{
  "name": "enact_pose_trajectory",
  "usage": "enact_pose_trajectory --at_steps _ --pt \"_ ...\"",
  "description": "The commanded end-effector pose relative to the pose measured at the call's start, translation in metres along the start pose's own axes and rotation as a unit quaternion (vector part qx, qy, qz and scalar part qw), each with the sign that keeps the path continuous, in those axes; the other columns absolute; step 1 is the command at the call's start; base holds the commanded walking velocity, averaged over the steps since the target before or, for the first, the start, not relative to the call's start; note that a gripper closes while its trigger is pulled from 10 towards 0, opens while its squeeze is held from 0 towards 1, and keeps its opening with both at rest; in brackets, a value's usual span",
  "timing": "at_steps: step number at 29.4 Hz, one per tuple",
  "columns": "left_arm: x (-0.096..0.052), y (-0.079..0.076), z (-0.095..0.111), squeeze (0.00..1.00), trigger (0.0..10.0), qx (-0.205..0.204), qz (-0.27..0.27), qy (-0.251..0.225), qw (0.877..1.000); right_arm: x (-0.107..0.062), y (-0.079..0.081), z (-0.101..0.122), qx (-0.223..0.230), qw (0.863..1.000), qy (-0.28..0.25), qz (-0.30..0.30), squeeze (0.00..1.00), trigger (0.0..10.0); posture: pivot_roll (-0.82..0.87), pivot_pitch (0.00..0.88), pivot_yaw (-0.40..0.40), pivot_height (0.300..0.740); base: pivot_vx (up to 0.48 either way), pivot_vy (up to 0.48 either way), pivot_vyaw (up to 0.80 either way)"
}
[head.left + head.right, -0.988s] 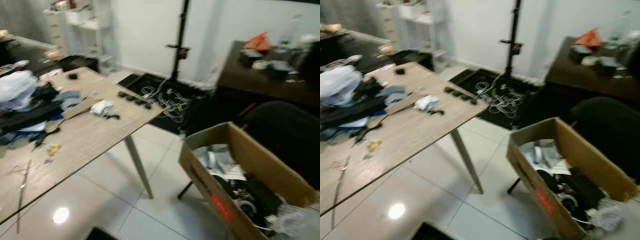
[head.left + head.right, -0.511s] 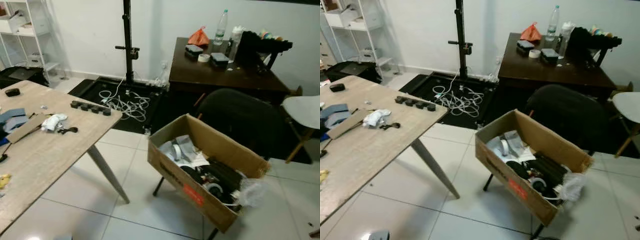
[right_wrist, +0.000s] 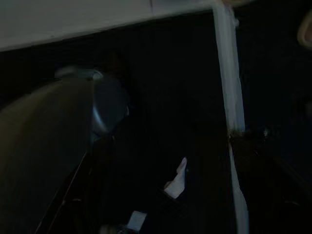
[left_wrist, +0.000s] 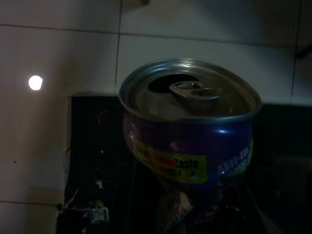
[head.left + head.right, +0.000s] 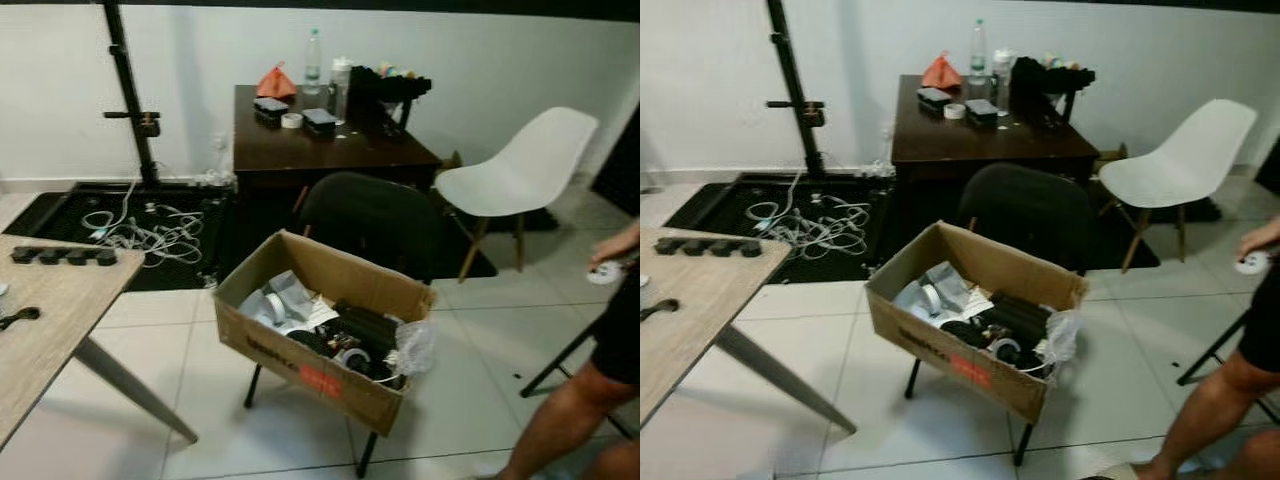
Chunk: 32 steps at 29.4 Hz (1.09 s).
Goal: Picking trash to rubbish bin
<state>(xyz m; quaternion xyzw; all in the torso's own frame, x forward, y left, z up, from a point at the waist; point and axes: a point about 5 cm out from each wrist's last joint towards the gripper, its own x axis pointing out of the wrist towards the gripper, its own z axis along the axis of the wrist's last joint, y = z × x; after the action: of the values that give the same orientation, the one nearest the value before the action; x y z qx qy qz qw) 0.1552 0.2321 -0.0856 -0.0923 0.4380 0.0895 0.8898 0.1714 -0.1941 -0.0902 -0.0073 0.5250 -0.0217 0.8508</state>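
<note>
A purple drink can (image 4: 189,134) with an opened silver top fills the left wrist view, hanging above white floor tiles. My left gripper (image 4: 190,214) is shut on its lower part, dark and hard to make out. An open cardboard box (image 5: 318,362) holding several bits of rubbish, tape rolls and plastic stands raised on thin black legs in the middle of the eye views. Neither arm shows in the eye views. The right wrist view is very dark, showing only a pale edge (image 3: 229,78) and vague shapes.
A wooden table (image 5: 40,320) with a black power strip (image 5: 58,256) juts in at the left. Behind the box are a black chair (image 5: 375,220), a dark desk (image 5: 320,150), a white chair (image 5: 520,175) and cables (image 5: 140,225). A person's leg (image 5: 565,420) stands at the right.
The camera has swung to the right: the wooden table has slid off to the left, the box now sits in the middle, and a person has come into view at the right.
</note>
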Motion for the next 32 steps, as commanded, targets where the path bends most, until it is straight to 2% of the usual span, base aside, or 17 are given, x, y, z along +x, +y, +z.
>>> enact_pose_trajectory --at_steps 1,7,22,32 --pt "-0.001 0.0 -0.003 0.0 10.0 -0.01 -0.004 0.004 1.0 -0.001 -0.002 -0.008 -0.005 1.0 0.013 -0.007 0.0 10.0 -0.03 0.109 0.028 0.74 0.0 0.0 -0.8" --pt "0.0 -0.001 0.0 0.0 10.0 -0.026 -0.014 -0.008 1.0 -0.001 -0.011 -0.008 -0.007 1.0 0.009 -0.015 0.0 10.0 -0.03 0.105 0.026 0.74 0.0 0.0 -0.8" --pt "0.003 -0.006 0.013 0.0 10.0 -0.033 -0.032 -0.025 0.999 -0.002 -0.013 -0.005 -0.007 1.0 0.005 -0.02 0.0 10.0 -0.03 0.097 0.025 0.74 0.0 0.0 -0.8" --pt "0.003 -0.01 0.015 0.0 10.0 -0.047 -0.052 -0.033 0.997 -0.002 -0.016 -0.006 -0.008 1.0 0.004 -0.022 0.0 10.0 -0.03 0.105 0.022 0.74 0.051 0.0 -0.11"
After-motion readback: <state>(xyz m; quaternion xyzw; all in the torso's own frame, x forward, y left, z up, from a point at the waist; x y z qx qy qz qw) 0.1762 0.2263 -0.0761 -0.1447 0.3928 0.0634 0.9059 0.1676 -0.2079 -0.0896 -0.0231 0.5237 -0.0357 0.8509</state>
